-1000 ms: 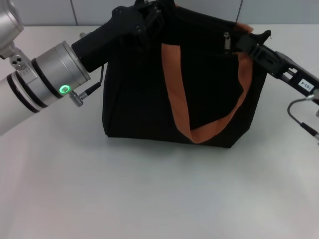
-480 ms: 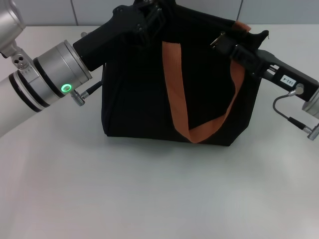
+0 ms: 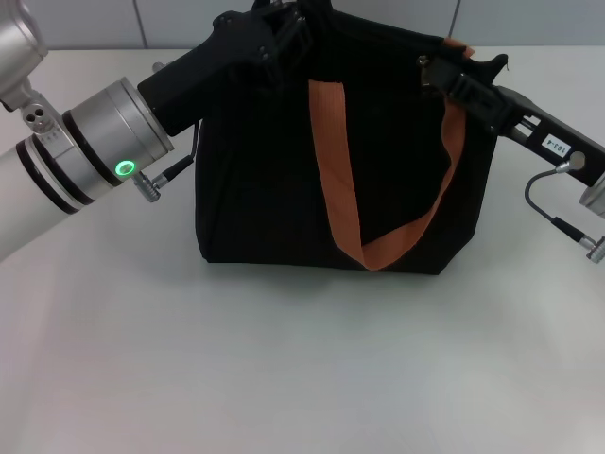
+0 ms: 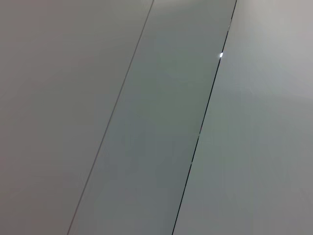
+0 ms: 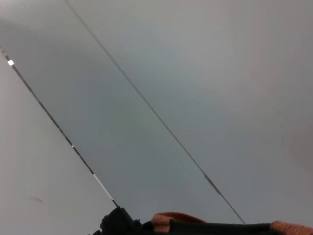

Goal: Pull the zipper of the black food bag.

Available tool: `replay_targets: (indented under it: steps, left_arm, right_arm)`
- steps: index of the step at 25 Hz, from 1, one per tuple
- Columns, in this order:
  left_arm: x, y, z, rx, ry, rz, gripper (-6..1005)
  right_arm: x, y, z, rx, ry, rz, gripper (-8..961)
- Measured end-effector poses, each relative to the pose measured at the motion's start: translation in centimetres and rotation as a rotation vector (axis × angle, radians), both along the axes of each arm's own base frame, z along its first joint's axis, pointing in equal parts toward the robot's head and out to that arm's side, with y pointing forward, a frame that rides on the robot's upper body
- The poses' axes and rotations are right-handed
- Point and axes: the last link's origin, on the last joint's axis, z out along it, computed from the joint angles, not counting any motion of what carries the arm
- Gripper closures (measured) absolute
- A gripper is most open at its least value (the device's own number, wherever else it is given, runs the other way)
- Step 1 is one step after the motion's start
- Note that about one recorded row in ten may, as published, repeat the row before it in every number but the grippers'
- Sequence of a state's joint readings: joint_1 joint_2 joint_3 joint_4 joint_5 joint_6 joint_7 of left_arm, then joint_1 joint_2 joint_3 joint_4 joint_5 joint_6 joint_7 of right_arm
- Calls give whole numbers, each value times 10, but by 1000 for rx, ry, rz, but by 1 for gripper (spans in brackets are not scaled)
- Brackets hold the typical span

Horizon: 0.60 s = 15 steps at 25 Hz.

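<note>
Open table before the black food bag; both hands crowding its top edge.

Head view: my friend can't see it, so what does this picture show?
A black bag with orange straps stands on a white table, and a robot arm reaches its top edge from each side. The left gripper is at the top left corner; the right gripper is at the top edge near the right corner.

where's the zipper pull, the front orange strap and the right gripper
zipper [image 3: 426, 61], head view, the pull tab can't be made out
orange strap [image 3: 332, 161], head view, on the left leg of its loop
right gripper [image 3: 446, 74], head view, on the black fingers at the bag's top right edge
</note>
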State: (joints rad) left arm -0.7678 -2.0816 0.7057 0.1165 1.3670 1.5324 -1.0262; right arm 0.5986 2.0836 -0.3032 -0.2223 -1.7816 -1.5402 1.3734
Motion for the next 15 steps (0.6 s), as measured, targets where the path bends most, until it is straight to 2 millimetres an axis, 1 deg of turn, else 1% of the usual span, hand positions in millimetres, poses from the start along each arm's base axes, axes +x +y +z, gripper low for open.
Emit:
replay_targets:
  steps: [4,8,15]
  left_arm:
    - [0,0,0,1,1,-1,975]
    - [0,0,0,1,1,-1,974]
    - [1,0,0,2,1,-2,972]
  right_arm:
    - [-5,4,-2,-53,11,-4,710]
    - [-8,8,-4,-61,-1,-7,712]
    - [-15,5,-7,-104,10,31,714]
